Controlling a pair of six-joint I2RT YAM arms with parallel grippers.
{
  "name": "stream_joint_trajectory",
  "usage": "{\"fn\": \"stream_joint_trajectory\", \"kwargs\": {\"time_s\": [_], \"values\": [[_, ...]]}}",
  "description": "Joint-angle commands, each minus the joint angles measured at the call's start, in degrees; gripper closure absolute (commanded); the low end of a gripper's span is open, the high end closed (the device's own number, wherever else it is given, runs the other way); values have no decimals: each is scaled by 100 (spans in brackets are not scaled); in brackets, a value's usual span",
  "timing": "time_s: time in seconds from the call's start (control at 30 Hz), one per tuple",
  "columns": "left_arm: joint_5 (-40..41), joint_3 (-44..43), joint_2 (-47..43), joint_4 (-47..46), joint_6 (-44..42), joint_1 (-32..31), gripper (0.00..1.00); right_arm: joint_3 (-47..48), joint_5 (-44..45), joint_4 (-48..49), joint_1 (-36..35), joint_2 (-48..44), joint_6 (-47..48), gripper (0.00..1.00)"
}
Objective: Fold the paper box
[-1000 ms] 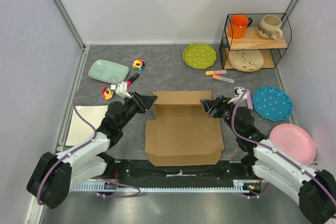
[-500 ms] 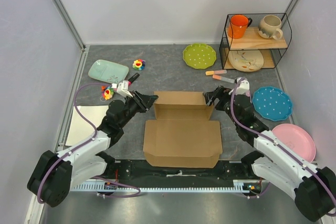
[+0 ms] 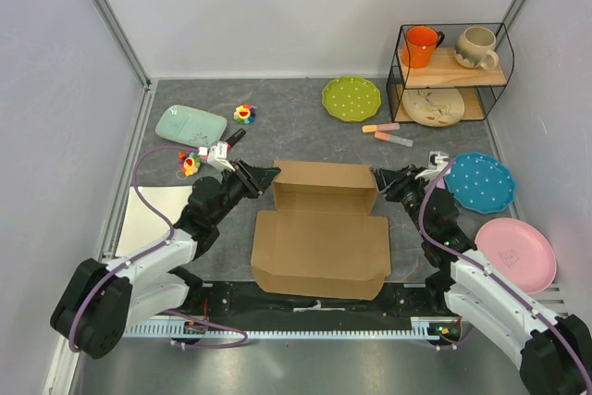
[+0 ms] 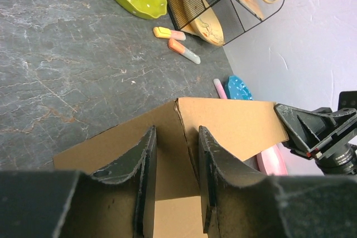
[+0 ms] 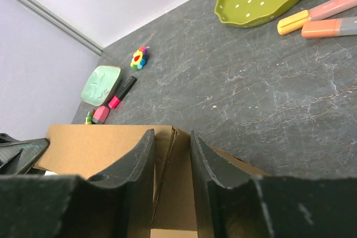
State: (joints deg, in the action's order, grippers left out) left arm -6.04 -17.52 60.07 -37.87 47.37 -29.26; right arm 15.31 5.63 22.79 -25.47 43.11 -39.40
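Brown corrugated cardboard paper box (image 3: 319, 245): front panel flat, rear wall upright. Rear corners pinched: left by left gripper (image 3: 268, 173), right by right gripper (image 3: 379, 177).

Bright, even light fills all three views, with only soft, faint shadows on the desk (image 3: 305, 127). Focus is sharp overhead. In both wrist views the near jaws sit dark and slightly blurred.

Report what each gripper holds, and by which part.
Both hold the paper box: left gripper pinches its far-left corner wall, right gripper its far-right corner wall.
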Motion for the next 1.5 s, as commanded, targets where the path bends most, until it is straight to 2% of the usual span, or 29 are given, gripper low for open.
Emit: {"fn": "stream_joint_trajectory", "kwargs": {"time_s": [0.0,0.03,0.13,0.17,0.23,0.27,0.33,0.53,0.67,0.77,0.8,0.83,0.87,0.9,0.93,1.03,1.13,1.23,1.33,1.47], "values": [[-397,381,391,1018,-18,-45,89,-494,-88,-1206,16,-83,20,69],[-398,363,382,1018,-9,-45,90,-450,-62,-1285,16,-136,37,69],[-345,206,120,1237,0,-45,89,-109,113,-1548,16,-250,160,54],[-258,31,32,1360,0,-45,84,15,149,-1610,16,-242,221,40],[-143,-181,-231,1764,-61,-45,76,489,254,-1872,16,-137,345,29],[-38,-408,-303,1887,-88,-45,65,647,376,-1961,16,-93,371,23],[120,-655,-478,2265,-184,-45,52,1069,483,-2154,25,47,485,19],[384,-1666,-576,2985,-562,-19,34,1922,834,-2437,25,285,906,11],[534,-2350,-628,3425,-826,34,30,2598,1010,-2770,16,452,1320,10],[841,-2660,-803,3750,-993,52,29,3196,713,-2972,-88,566,1897,13],[920,-2704,-978,3917,-1080,52,29,3624,755,-3286,-263,654,2075,14],[1077,-2765,-1093,4040,-1142,52,29,3863,1426,-3516,-535,898,2285,15],[1183,-2774,-1207,4303,-1169,52,29,4074,1928,-3701,-1329,1031,2931,15],[1298,-2766,-1426,4505,-1169,52,29,4398,2420,-3963,-1746,1320,3225,14],[1473,-2696,-1541,4673,-1169,52,29,4523,3356,-4062,-2455,1462,3532,13],[1702,-2398,-2006,5209,-1082,52,29,4788,4618,-4282,-3338,1955,4465,8],[1869,-2038,-2524,5526,-1037,52,29,4692,5078,-4160,-4480,2096,5309,2],[1966,-1835,-2921,5764,-1037,52,29,4473,5482,-4238,-5192,2271,6004,2],[2080,-1738,-3124,5957,-1055,52,29,4209,5827,-4204,-5651,2456,6329,2],[2169,-1659,-3361,6089,-1064,52,29,4085,5941,-3923,-5837,2745,6629,2]]}}
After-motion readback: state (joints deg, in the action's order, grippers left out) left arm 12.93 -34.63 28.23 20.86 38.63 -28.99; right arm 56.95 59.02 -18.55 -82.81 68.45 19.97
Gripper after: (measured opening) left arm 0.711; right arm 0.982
